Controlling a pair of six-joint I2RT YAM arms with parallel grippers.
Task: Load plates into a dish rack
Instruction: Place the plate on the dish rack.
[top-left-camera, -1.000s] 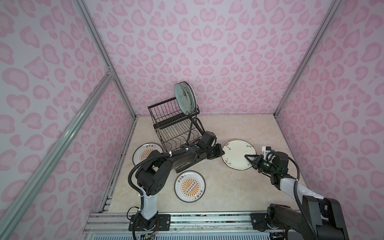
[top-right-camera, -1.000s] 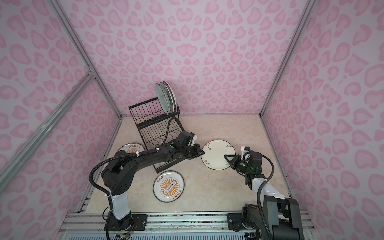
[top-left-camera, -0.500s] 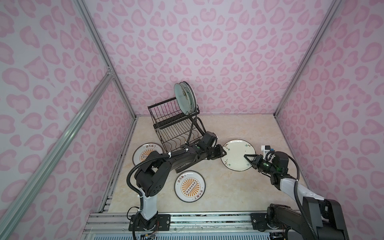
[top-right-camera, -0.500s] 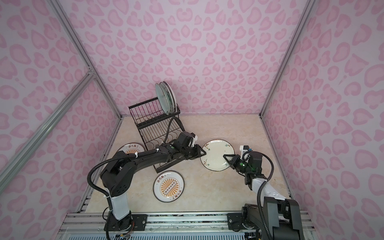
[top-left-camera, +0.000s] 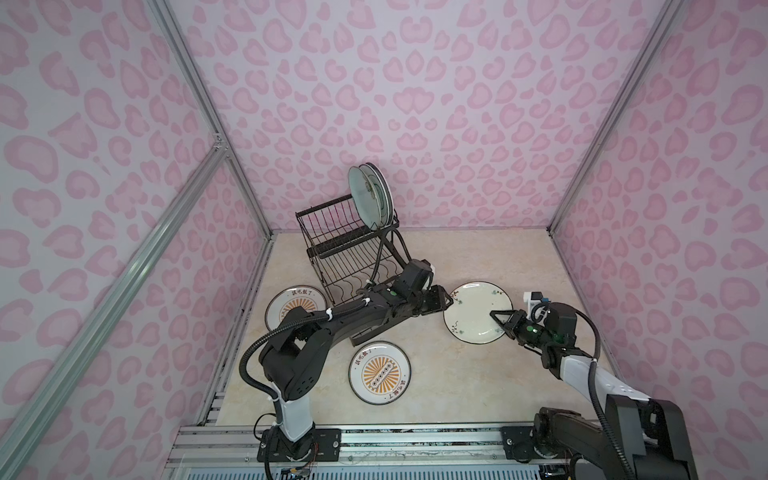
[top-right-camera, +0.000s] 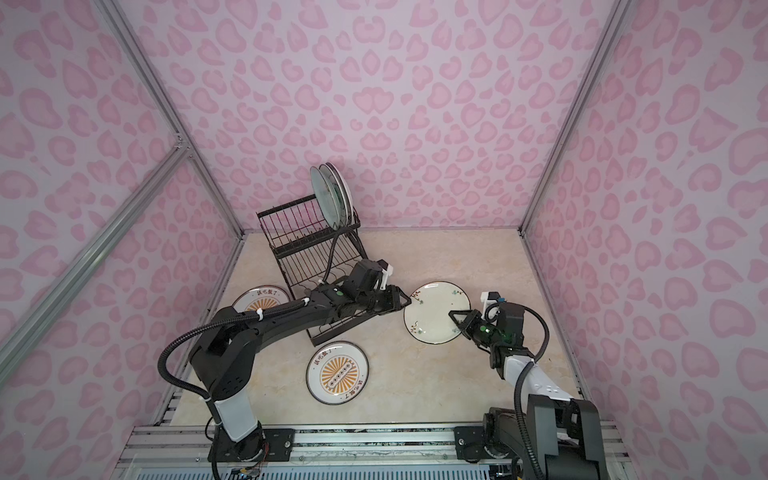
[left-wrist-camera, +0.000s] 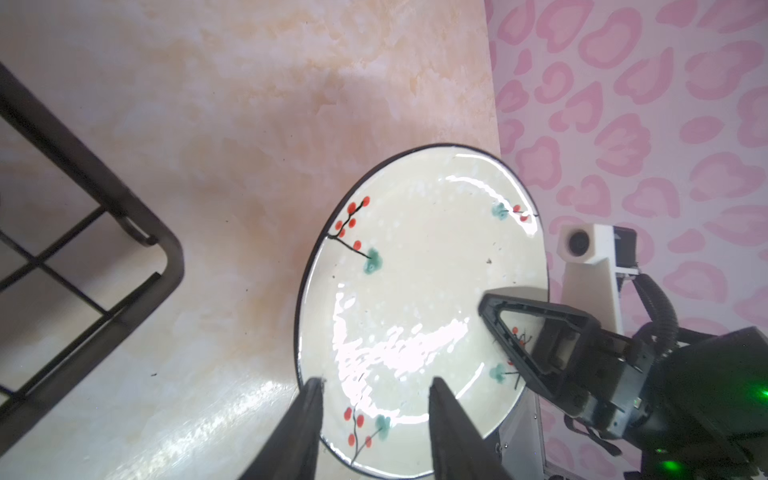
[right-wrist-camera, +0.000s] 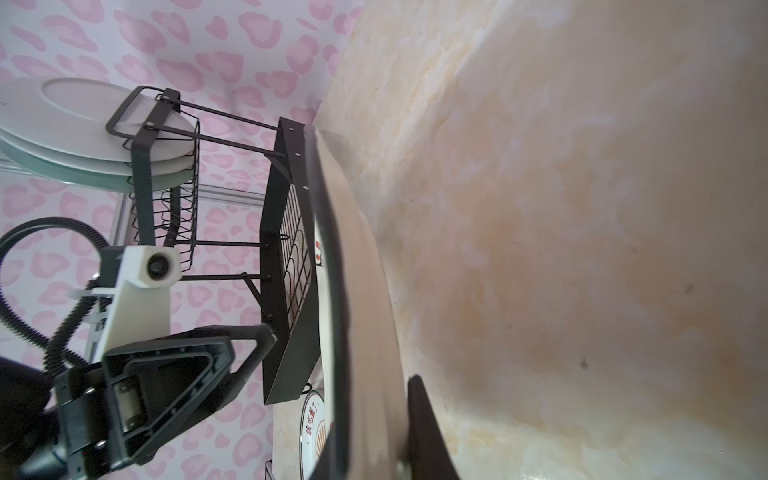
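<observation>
One-handedly pinching round cream floral-sprig ceramic plate (top-left-camera: 469, 322) in right gripper (top-left-camera: 494, 312) near black wire dish rack (top-left-camera: 345, 253). Holding left gripper (left-wrist-camera: 376, 380) spread at its other rim, over beige marbled tabletop (top-left-camera: 457, 386) between pink-blotched walls (top-left-camera: 415, 104).

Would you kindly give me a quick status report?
Right gripper shut on floral-sprig plate rim. Left gripper open at its opposite edge. Dish rack close alongside.

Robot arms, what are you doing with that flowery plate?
The right claw is pinching the flowery plate by its rim. The left claw sits open at the plate's opposite edge, not gripping it. A few upright plates stand in the top level of the black dish rack. Two orange sunburst plates lie flat on the table.
</observation>
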